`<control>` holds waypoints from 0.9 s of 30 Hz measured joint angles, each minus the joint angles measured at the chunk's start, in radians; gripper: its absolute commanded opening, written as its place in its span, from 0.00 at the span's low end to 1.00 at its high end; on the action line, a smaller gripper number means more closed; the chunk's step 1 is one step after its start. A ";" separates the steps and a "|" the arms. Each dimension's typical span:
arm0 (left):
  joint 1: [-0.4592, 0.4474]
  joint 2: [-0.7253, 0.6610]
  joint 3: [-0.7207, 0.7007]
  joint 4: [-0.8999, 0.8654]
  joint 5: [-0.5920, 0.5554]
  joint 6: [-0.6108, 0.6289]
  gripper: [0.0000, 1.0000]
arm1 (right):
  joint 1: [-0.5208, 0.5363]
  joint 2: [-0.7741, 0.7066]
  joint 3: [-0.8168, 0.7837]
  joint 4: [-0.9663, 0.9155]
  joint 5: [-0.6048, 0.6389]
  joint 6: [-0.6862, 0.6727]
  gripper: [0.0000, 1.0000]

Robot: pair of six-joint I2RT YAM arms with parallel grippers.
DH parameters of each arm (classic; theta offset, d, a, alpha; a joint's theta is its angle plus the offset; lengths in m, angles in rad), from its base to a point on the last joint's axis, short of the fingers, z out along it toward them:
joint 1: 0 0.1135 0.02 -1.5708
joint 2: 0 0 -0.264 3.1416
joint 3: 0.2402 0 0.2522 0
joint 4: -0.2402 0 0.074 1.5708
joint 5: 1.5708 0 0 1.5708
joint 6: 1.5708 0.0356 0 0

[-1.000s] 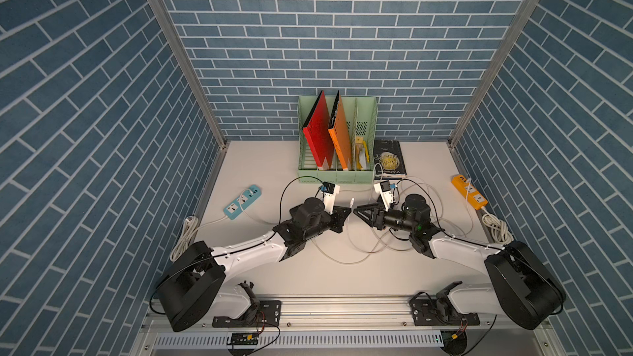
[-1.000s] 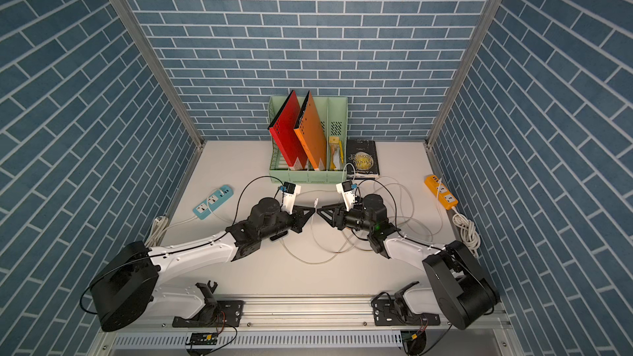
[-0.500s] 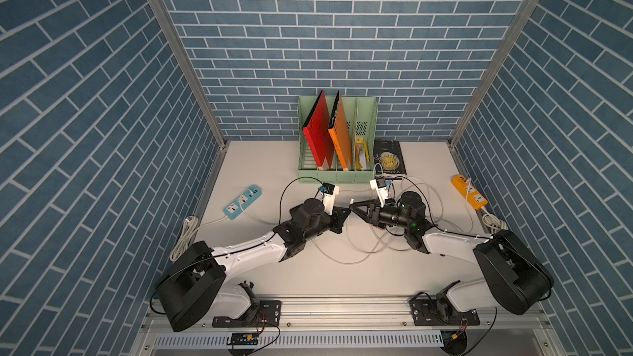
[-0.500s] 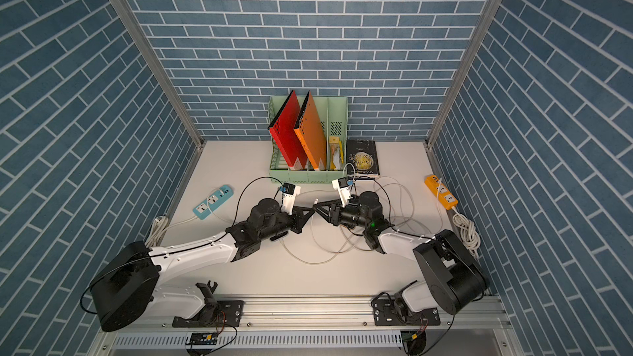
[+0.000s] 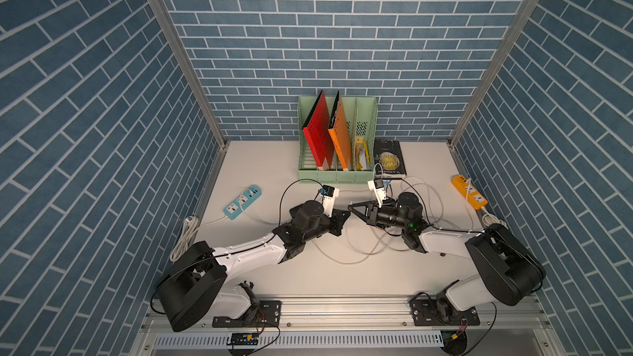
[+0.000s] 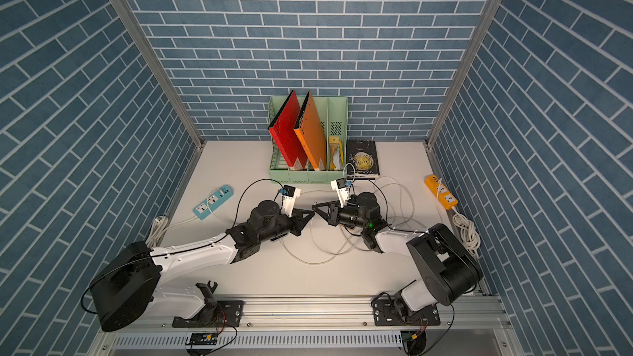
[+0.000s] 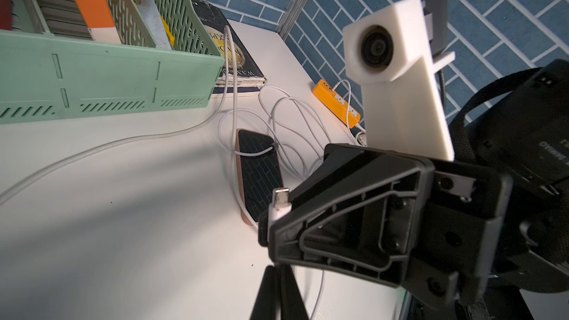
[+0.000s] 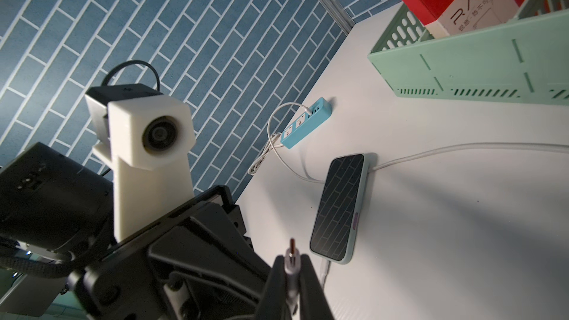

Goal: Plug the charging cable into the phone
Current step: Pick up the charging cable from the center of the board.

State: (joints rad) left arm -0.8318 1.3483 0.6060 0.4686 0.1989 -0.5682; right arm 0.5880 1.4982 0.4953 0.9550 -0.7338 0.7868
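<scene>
The charging cable's white plug (image 7: 278, 198) with its metal tip (image 8: 291, 245) is clamped in my right gripper (image 8: 291, 258), which is shut on it. My left gripper (image 7: 278, 269) is shut on the cable just behind the plug, tip to tip with the right gripper (image 5: 350, 205) above the table's middle. Both top views show the left gripper (image 6: 311, 213) meeting it there. A phone (image 7: 260, 173) with a pinkish edge lies flat on the table with a cable across it. A second phone (image 8: 338, 207), in a pale teal case, lies flat with a white cable end at its near end.
A green file rack (image 5: 337, 172) with red and orange folders stands at the back, a dark book (image 5: 388, 162) beside it. A blue power strip (image 5: 242, 201) lies on the left and an orange one (image 5: 469, 191) on the right. Loose white cable loops (image 5: 359, 255) cover the table's middle.
My right gripper came in toward the left gripper's tip and closed on the plug. The left arm has stayed in place, shut throughout.
</scene>
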 measured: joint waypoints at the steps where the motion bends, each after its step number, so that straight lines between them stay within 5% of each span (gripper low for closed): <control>1: 0.000 0.000 0.000 0.000 -0.001 0.000 0.00 | 0.000 0.003 0.000 0.003 0.000 0.003 0.00; 5: 0.000 0.000 -0.003 0.000 -0.003 0.000 0.00 | 0.000 0.008 0.000 0.011 -0.004 0.003 0.00; 12: 0.000 -0.021 -0.048 0.031 0.010 0.010 0.19 | 0.000 0.006 0.002 0.002 -0.017 0.002 0.00; 27: 0.000 -0.022 -0.117 0.148 0.121 0.064 0.15 | 0.000 -0.026 0.005 0.000 -0.101 0.002 0.00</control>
State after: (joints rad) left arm -0.8318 1.3262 0.4892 0.6170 0.3202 -0.5045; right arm 0.5880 1.4719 0.5003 0.9546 -0.8352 0.7887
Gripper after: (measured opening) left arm 0.173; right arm 0.097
